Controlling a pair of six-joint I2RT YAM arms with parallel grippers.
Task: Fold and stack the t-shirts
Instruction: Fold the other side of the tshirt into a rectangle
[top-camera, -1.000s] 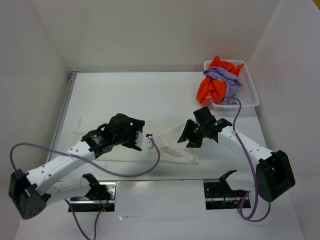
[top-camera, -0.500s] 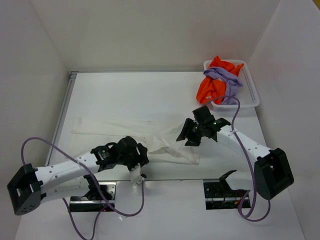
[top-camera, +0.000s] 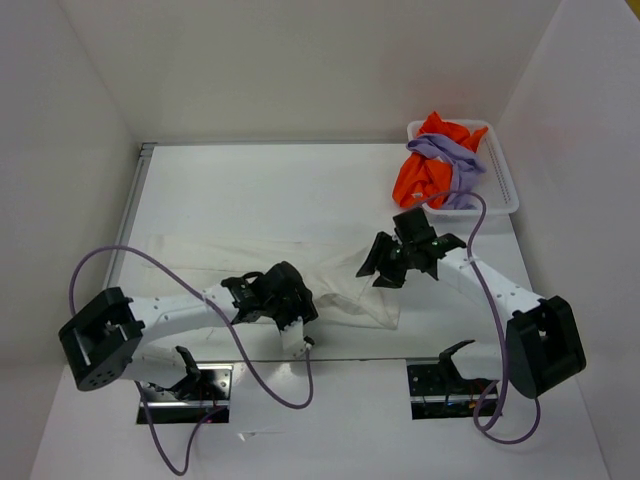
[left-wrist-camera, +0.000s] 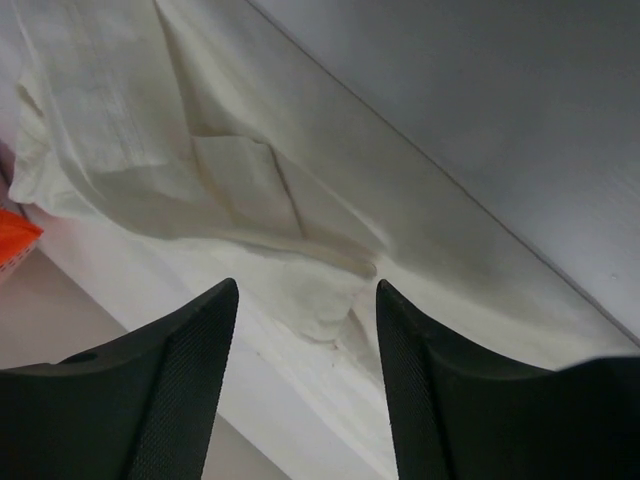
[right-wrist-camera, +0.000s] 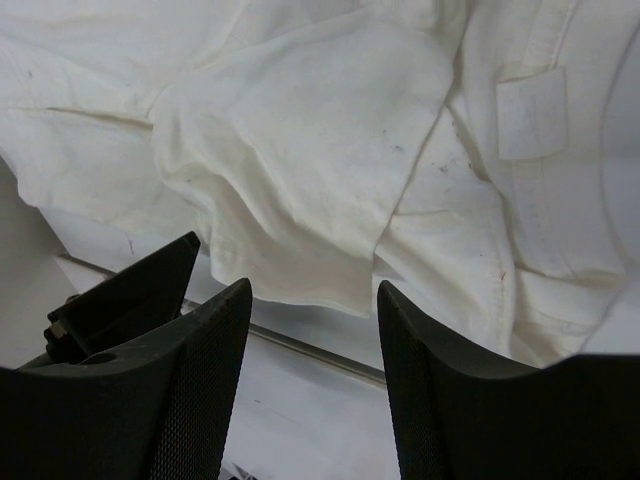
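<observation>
My left arm (top-camera: 170, 310) lies low along the near edge of the table (top-camera: 250, 190), stretched from the near left corner toward the middle. My left gripper (top-camera: 290, 310) tilts down just inside that edge, its fingers (left-wrist-camera: 180, 380) apart. My right arm (top-camera: 490, 290) reaches in from the near right corner, wrist bent down. My right gripper (top-camera: 385, 268) hangs near the table's middle with its fingers (right-wrist-camera: 200, 380) spread.
</observation>
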